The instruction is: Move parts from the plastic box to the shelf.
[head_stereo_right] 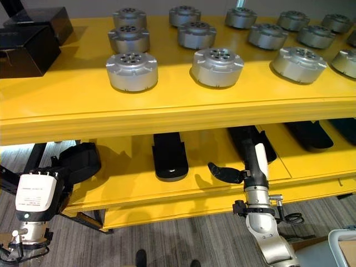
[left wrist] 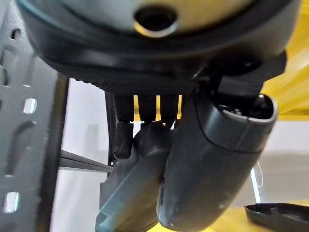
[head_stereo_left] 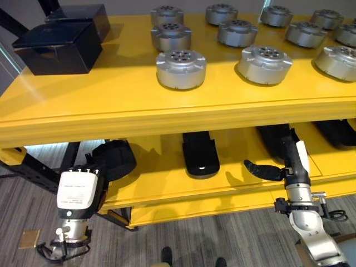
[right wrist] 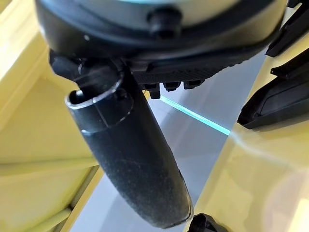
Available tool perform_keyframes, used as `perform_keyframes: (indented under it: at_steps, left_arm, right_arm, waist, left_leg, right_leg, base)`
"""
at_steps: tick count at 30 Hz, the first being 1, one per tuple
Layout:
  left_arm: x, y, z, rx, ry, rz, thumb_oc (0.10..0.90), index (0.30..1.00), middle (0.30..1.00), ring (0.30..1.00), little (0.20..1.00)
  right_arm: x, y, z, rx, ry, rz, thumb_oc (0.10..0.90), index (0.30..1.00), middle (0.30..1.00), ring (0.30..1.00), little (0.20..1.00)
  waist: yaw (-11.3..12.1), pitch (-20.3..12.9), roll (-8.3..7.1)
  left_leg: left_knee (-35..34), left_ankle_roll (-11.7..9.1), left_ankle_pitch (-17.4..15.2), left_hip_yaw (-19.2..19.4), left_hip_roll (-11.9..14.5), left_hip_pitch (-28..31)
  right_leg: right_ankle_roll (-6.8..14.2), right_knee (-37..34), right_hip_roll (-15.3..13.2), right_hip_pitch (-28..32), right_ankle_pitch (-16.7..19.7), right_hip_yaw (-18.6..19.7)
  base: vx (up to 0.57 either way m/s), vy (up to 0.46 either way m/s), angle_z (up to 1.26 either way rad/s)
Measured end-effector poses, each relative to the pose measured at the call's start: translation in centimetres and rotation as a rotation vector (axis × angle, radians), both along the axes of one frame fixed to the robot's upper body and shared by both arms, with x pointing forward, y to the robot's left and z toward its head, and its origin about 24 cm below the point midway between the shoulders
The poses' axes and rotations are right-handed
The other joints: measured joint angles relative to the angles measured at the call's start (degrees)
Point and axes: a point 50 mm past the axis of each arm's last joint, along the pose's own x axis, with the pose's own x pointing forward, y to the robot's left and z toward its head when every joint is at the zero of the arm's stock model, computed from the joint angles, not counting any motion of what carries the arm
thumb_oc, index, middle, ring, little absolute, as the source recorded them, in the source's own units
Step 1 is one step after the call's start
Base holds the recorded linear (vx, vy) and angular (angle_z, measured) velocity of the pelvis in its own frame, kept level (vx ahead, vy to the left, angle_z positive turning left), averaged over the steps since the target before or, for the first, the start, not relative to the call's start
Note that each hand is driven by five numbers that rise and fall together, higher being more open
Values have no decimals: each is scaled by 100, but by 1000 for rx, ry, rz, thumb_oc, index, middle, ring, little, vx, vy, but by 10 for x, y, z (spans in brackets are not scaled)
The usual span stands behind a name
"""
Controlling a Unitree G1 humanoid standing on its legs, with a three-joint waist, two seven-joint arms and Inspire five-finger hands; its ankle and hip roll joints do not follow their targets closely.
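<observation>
Right hand is seen with fingers straight over the lower shelf front edge beside a black part, left hand shut on another; the part could be knocked off if swept outward.

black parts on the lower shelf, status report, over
Left hand shut on a black part at the lower yellow shelf. Right hand open, empty. Black moulded part lies between them.

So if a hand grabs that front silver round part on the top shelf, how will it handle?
The silver round part looks like solid metal, so probably heavy for its size. It sits flat and squat, so it is unlikely to tip or roll. Its smooth sides may be slippery.
</observation>
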Motion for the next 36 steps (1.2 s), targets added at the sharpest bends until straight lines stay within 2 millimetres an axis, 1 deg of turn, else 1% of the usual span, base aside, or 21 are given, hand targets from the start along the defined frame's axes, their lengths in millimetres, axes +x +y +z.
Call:
perform_keyframes:
  at_steps: [2,5,7,9,12,16,19,22,23,25,26,29,33,36]
  left_arm:
    - [2,-4,-1,1,1,-20,400,300,300,300,300]
    - [1,-4,-5,18,14,-30,400,300,300,300,300]
    - [4,-9,-19,13,68,-55,400,300,300,300,300]
    - [5,-13,-25,10,97,-78,400,300,300,300,300]
    - [6,-19,-32,12,132,-104,400,300,300,300,300]
    - [13,-23,-36,22,149,-128,400,300,300,300,300]
    - [19,-34,-50,30,202,-156,400,300,300,300,300]
    - [16,-40,-63,33,269,-168,400,300,300,300,300]
    - [14,-45,-70,39,304,-176,400,300,300,300,300]
    - [10,-49,-79,48,355,-195,400,300,300,300,300]
    - [10,-48,-82,51,372,-187,400,300,300,300,300]
    - [10,-47,-85,49,388,-176,400,300,300,300,300]
    - [10,-45,-88,55,410,-168,400,300,300,300,300]
    - [13,-45,-89,67,422,-177,400,300,300,300,300]
  right_arm:
    - [0,-1,0,0,-2,-3,900,1000,1000,1000,1000]
    - [0,-1,1,-5,-5,-2,900,1000,1000,1000,1000]
    - [0,-1,0,-10,-4,-5,900,1000,1000,1000,1000]
    - [0,-1,0,-10,-4,-6,900,1000,1000,1000,1000]
    - [0,-1,1,-10,-8,-3,900,1000,1000,1000,1000]
    - [0,-1,1,-10,-13,1,900,1000,1000,1000,1000]
    - [1,1,2,-10,-19,11,900,1000,1000,1000,1000]
    - [2,3,2,-10,-23,21,900,1000,1000,1000,1000]
    - [2,3,2,-9,-21,24,900,1000,1000,1000,1000]
    - [2,4,0,-10,-13,30,900,1000,1000,1000,1000]
    - [3,1,-5,-14,6,24,900,1000,1000,1000,1000]
    - [3,1,-7,-16,16,25,900,1000,1000,1000,1000]
    - [3,6,-10,-18,31,51,900,1000,1000,1000,1000]
    - [3,7,-16,-21,58,60,900,1000,1000,1000,1000]
  waist:
    - [-36,-1,-1]
    - [-120,-2,1]
    - [-157,-11,17]
    - [-196,-11,17]
    - [-295,-14,20]
    - [-330,-23,30]
    - [-426,-54,48]
    - [-470,-71,56]
    - [-493,-74,58]
    - [-594,-105,54]
    - [-594,-173,77]
    - [-600,-196,94]
    - [-601,-217,113]
    - [-592,-230,132]
  left_leg:
    - [0,5,-3,10,2,3]
    - [1,19,-12,14,1,5]
    - [1,-4,1,75,6,43]
    - [1,-3,0,92,8,54]
    - [0,-4,0,110,10,65]
    - [0,-3,-4,168,20,81]
    - [-1,-2,-4,199,18,83]
    - [0,-2,-4,264,27,81]
    - [0,-4,1,293,28,80]
    - [-1,-2,0,326,30,83]
    - [-2,-1,-3,335,32,83]
    - [-3,22,-28,358,35,84]
    - [-3,47,-44,428,34,79]
    - [-4,22,-64,436,30,67]
  right_leg:
    - [-4,0,0,-3,3,10]
    - [-4,0,1,-3,3,14]
    - [-7,0,0,-5,6,78]
    - [-9,0,0,-6,9,99]
    - [-12,0,1,-8,12,123]
    - [-16,0,4,-17,20,172]
    - [-13,0,0,-30,34,206]
    - [-19,1,4,-76,53,284]
    - [-19,1,3,-90,64,304]
    - [-23,1,2,-109,67,331]
    - [-21,1,2,-113,70,342]
    - [-22,1,2,-128,70,362]
    - [-16,0,-5,-161,101,444]
    - [-12,0,-11,-169,110,459]
  base:
    - [25,33,-3]
    - [13,21,-2]
    - [17,42,-12]
    - [11,31,-7]
    - [7,20,-3]
    - [12,27,-7]
    - [5,24,-5]
    - [5,24,-13]
    - [4,30,-11]
    - [8,47,-8]
    - [8,49,-6]
    - [-2,40,-4]
    - [-10,39,-9]
    - [-7,41,-3]
